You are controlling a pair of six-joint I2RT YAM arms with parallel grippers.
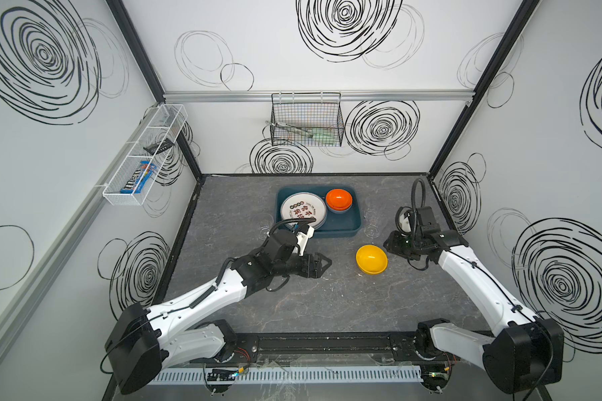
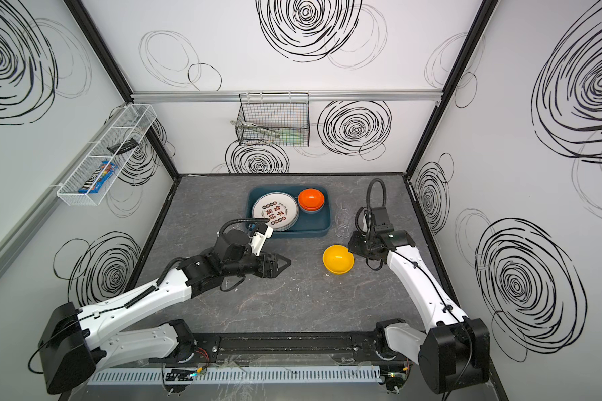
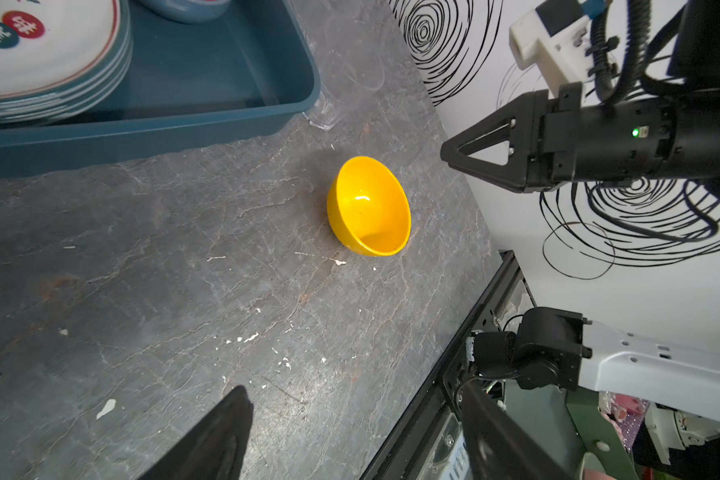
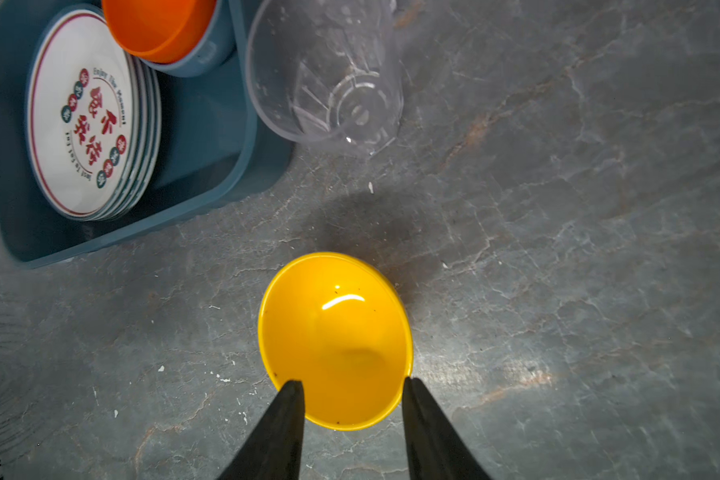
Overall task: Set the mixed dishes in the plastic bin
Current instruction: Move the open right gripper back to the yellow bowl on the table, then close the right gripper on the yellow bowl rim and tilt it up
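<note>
Grey marbled worktop [image 1: 327, 305]: glossy yellow plastic bowl [image 4: 335, 332] stands upright at four o'clock of the dark teal plastic bin [image 4: 246, 124]. Spread, empty: left pincer [image 3: 356, 390], right pincer [image 4: 352, 386]. Probably light, stiff, slippery; pinch its rim.

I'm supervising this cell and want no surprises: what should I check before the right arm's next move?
1. Right gripper open: ok, jaws apart at the yellow bowl's rim.
2. Bowl gripped: not ok, it stands upright on the table, unheld.
3. Room in bin: ok, bare floor beside the plates.
4. Cup clear of the route: cannot tell, it sits close to the bin's wall.
5. Left gripper clear: ok, open, empty, apart from the bowl.
</note>
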